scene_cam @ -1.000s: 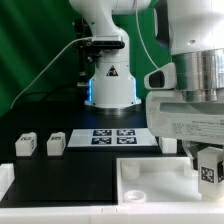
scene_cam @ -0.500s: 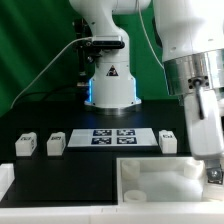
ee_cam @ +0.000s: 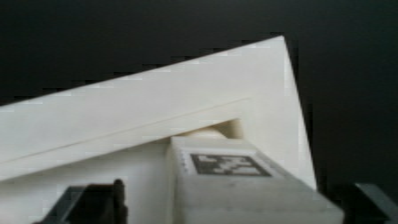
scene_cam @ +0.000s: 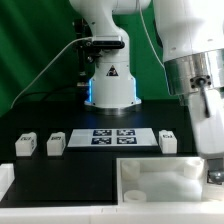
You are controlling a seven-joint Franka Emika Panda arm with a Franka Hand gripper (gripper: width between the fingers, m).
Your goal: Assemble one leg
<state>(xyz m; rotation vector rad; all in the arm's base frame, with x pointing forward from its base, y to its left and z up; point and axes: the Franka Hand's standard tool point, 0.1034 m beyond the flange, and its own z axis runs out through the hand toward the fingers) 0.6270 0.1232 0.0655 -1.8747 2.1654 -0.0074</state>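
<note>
In the wrist view the leg [ee_cam: 228, 166], a small white block with a black-and-white tag, stands in the corner of the large white tabletop [ee_cam: 125, 120]. My gripper [ee_cam: 228, 205] straddles it. The jaws stand either side of the leg, with a strip of tabletop showing between one finger [ee_cam: 93, 204] and the leg. In the exterior view the gripper [scene_cam: 211, 160] hangs low at the exterior view's right over the tabletop [scene_cam: 150, 185]. Three more legs lie on the black table: two on the left [scene_cam: 25, 145] [scene_cam: 55, 145] and one on the right [scene_cam: 168, 141].
The marker board [scene_cam: 112, 137] lies flat behind the tabletop, in front of the arm's white base [scene_cam: 110, 85]. A white block [scene_cam: 5, 180] sits at the exterior view's lower left edge. A green backdrop closes off the rear.
A second ago the gripper faced the camera broadside with the tagged leg in its jaws. It has since turned about its axis and shows its narrow side; little moved in the last half second.
</note>
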